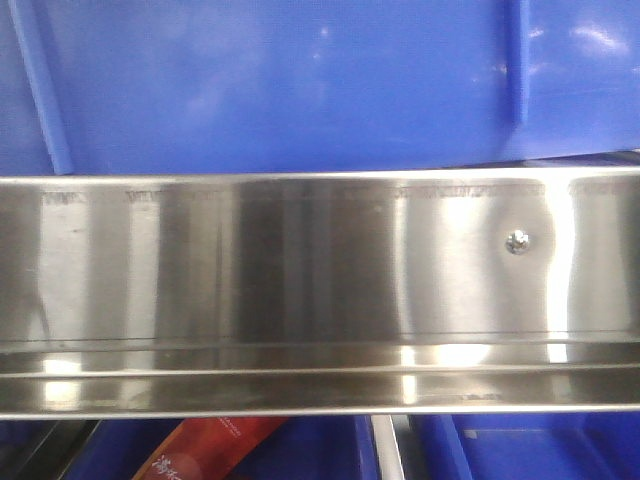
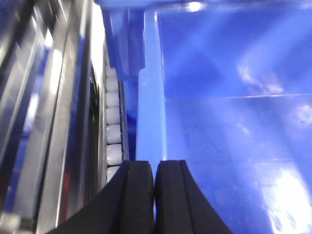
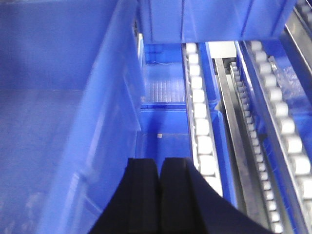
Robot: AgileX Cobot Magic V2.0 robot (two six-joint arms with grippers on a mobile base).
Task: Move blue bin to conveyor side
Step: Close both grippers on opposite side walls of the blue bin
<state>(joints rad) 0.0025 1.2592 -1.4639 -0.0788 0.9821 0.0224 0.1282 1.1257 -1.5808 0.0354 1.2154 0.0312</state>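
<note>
Front view: the wall of the blue bin (image 1: 300, 80), glossy and crossed by thin slanted ribs, fills the upper part of the frame. Directly below the bin runs a polished steel rail (image 1: 250, 270) with a single screw (image 1: 517, 241) towards its right end. Below the rail, lower than the bin, lie a red packet (image 1: 215, 445) and further blue containers (image 1: 530, 450).

Left wrist view: the left gripper (image 2: 155, 168) stands over the bin's thick rim (image 2: 151, 122). Its black fingers (image 2: 139, 190) are drawn almost together, and only a thin blue sliver shows between them, so the jaws pinch the bin's edge. The bin's interior (image 2: 234, 146) lies to one side of the rim, and a row of white rollers (image 2: 113, 122) runs just outside it.

Right wrist view: the right gripper (image 3: 159, 165) sits just outside the bin's side wall (image 3: 97, 126), its jaws pressed together. Whether they pinch the wall cannot be told. Beyond the wall, roller tracks (image 3: 200, 117) run alongside the bin.
</note>
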